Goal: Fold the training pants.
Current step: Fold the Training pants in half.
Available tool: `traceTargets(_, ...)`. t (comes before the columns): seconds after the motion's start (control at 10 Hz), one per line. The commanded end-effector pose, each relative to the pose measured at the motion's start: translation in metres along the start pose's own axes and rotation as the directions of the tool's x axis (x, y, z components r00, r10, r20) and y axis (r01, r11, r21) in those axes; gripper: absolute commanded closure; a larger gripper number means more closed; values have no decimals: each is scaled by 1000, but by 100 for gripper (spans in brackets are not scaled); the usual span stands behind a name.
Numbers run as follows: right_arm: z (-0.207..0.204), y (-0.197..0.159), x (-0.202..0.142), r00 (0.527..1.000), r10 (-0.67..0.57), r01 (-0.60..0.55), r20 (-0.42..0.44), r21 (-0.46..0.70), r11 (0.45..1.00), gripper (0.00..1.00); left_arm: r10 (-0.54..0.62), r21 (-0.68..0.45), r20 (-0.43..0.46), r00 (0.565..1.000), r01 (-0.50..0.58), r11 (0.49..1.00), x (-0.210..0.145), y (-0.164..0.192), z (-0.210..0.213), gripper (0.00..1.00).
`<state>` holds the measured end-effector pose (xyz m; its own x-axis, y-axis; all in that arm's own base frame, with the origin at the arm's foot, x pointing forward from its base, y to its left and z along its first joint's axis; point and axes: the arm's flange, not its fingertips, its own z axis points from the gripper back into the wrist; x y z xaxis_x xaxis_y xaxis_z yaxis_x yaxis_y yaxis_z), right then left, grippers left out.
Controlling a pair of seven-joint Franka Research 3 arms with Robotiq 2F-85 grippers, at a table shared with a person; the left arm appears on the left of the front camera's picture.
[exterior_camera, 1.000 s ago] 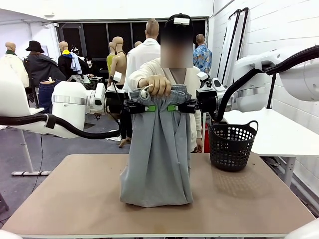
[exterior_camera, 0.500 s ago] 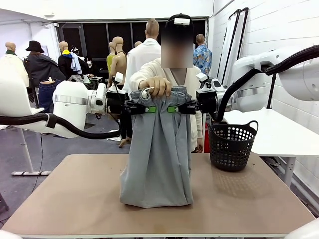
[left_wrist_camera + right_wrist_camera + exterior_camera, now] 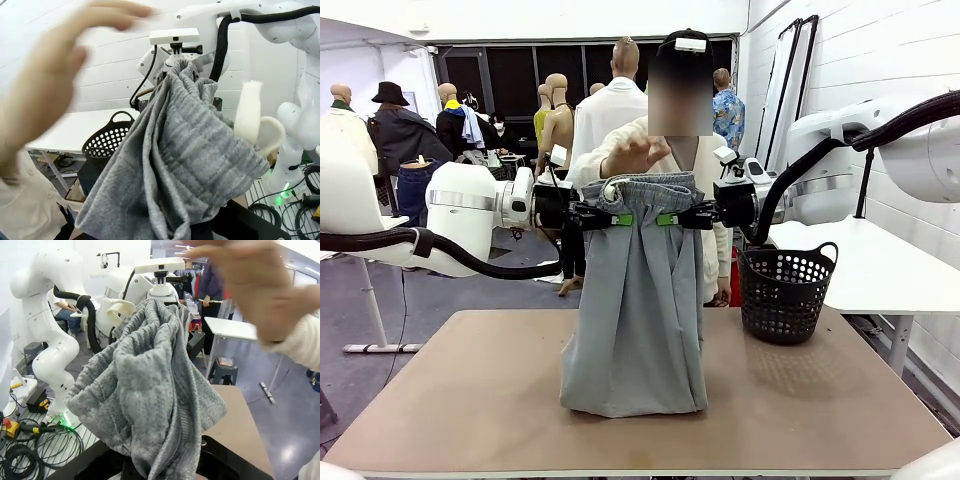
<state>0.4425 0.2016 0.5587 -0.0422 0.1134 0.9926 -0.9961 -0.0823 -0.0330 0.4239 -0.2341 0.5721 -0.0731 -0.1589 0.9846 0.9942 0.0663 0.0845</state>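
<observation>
The light grey training pants hang by their gathered waistband above the table, their lower hem resting on the tabletop. My left gripper is shut on the waistband's left side and my right gripper is shut on its right side. The bunched waistband rises over my left fingers in the left wrist view, and the grey cloth covers my right fingers in the right wrist view. The person's hand hovers just above the waistband, apart from it, and shows blurred as a hand and a hand in the wrist views.
A black perforated basket stands on the table's right side. The brown table has free surface on both sides of the hanging pants. The person stands at the far edge behind the pants. A white side table is at the right.
The person's hand let go of the waistband's top and lifted off it. The waistband now stretches between my two grippers alone. Neither arm has moved.
</observation>
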Motion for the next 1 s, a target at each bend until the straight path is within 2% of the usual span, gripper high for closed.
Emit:
traceTargets(0.0,-1,3,3,1000,-3,3,25,1,1000,100,9,-3,31,999,-9,1000,2,-5,2,100)
traceTargets(0.9,-1,3,3,1000,-3,3,25,1,1000,100,9,-3,31,999,-9,1000,2,-5,2,100)
